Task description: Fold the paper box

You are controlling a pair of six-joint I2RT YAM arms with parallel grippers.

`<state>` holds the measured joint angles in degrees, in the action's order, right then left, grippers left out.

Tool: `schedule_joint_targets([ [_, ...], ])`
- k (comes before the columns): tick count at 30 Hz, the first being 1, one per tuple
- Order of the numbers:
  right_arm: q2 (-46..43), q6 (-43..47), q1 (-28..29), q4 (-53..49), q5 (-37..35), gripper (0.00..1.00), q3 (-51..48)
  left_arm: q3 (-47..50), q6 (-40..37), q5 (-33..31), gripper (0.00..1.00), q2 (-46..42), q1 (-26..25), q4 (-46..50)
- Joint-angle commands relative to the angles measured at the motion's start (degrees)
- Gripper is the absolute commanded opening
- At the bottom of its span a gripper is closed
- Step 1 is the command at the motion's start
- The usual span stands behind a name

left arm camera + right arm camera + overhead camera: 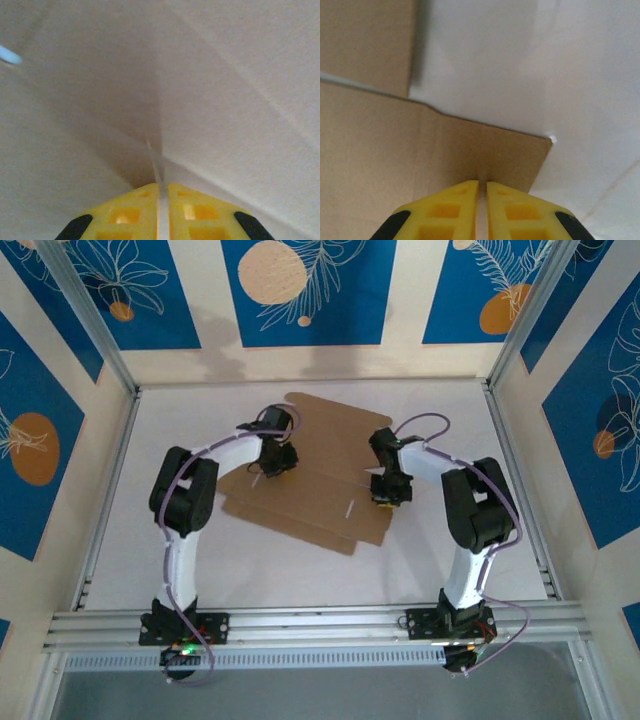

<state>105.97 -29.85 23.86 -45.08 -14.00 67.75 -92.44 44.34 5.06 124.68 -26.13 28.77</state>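
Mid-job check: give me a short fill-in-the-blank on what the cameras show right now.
1. The paper box is a ___ cardboard sheet on the white table.
2. The left tool has ___ fingers, slightly open over the box.
3. From above, the right tool is over the sheet's ___ half.
Missing words: brown; yellow; right.

Yellow jaws slightly open over paper box [395, 155]

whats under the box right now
The white table shows all around the flat box, which lies on it. The patch of table beneath the sheet is covered, so whether anything sits there cannot be told.
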Motion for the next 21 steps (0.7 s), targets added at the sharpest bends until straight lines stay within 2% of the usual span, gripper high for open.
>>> schedule_joint_targets([
  [1,2.96,-3.22,6.76,0.30,11.10,0.15,-0.65,-7.76,-4.17,6.29,0.14,6.45,-1.24,5.01],
  [5,2.91,-3.86,11.54,4.27,19.58,0.18,2.38,-11.16,-6.55,7.37,0.21,5.75,-1.65,4.06],
  [9,-2.81,-1.47,10.56,4.91,23.55,0.22,6.65,-6.83,-10.17,1.91,0.42,-3.84,-0.91,0.53],
  [11,-5.36,-0.32,8.80,5.41,25.73,0.27,8.46,-2.69,-11.94,-0.50,0.58,-9.69,-0.30,-3.23],
  [13,-6.55,0.61,6.39,5.96,25.40,0.30,10.82,0.92,-13.64,-3.13,0.69,-15.09,0.20,-6.14],
  [15,-5.22,2.22,3.66,5.86,21.93,0.32,14.13,5.29,-14.17,-3.52,0.76,-20.37,0.74,-9.58],
  [19,2.11,1.02,-2.93,4.34,17.78,0.31,21.54,14.47,-6.40,0.93,0.80,-27.51,3.12,-12.33],
  [21,7.89,1.53,-5.19,0.89,15.95,0.19,27.65,20.68,-1.27,1.91,0.78,-30.22,4.28,-12.41],
])
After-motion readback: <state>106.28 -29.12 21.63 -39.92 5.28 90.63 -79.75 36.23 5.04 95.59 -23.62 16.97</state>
